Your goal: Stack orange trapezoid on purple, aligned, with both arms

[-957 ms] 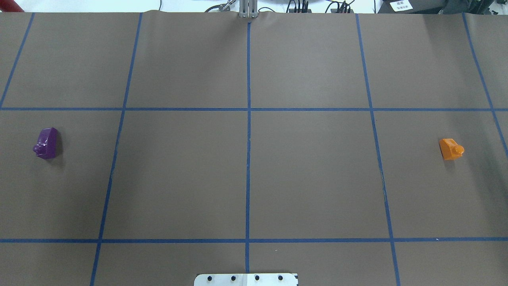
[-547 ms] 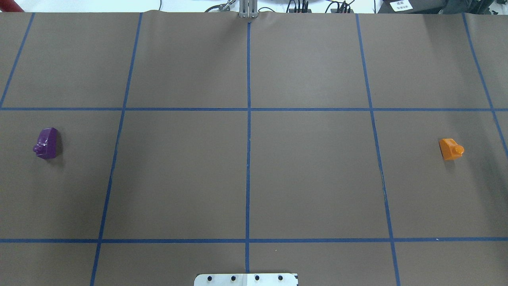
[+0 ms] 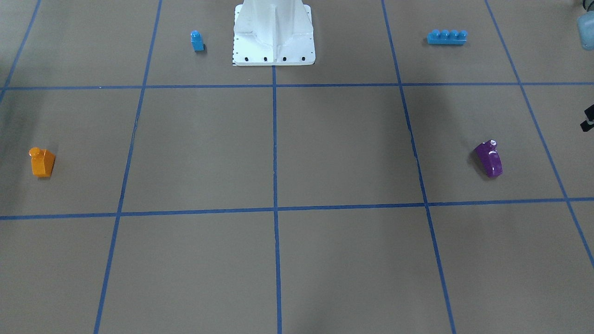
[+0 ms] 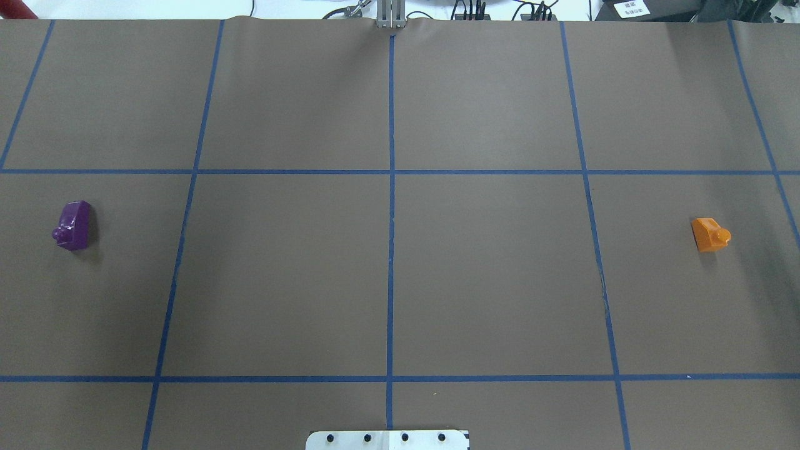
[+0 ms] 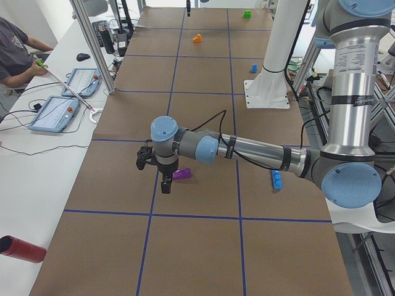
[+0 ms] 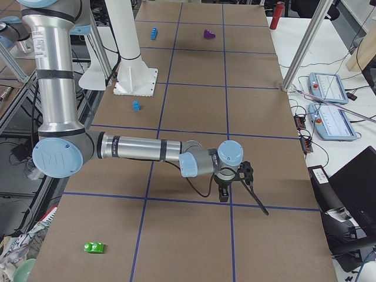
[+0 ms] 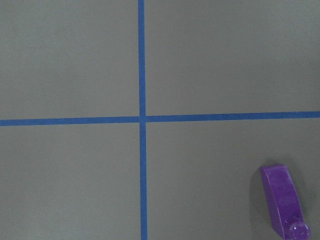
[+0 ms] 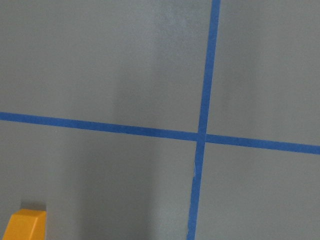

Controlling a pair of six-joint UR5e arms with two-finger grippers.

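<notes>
The purple block (image 4: pixel 74 225) lies on the brown table at the far left, its stud pointing sideways; it also shows in the front view (image 3: pixel 489 159), the left side view (image 5: pixel 181 174) and the left wrist view (image 7: pixel 284 202). The orange trapezoid (image 4: pixel 709 234) stands stud-up at the far right, also in the front view (image 3: pixel 42 162); only its corner shows in the right wrist view (image 8: pixel 25 225). My left gripper (image 5: pixel 163 184) hovers high above the table, outward of the purple block. My right gripper (image 6: pixel 226 189) hangs over the orange block's area and hides it in the right side view. Both grippers are open.
A small blue single-stud block (image 3: pixel 197 41) and a long blue four-stud brick (image 3: pixel 446 37) sit near the white robot base (image 3: pixel 274 32). A green block (image 6: pixel 94 247) lies at the table's right end, a red cylinder (image 5: pixel 21 248) at the left end. An operator (image 5: pixel 15 49) sits at the side bench.
</notes>
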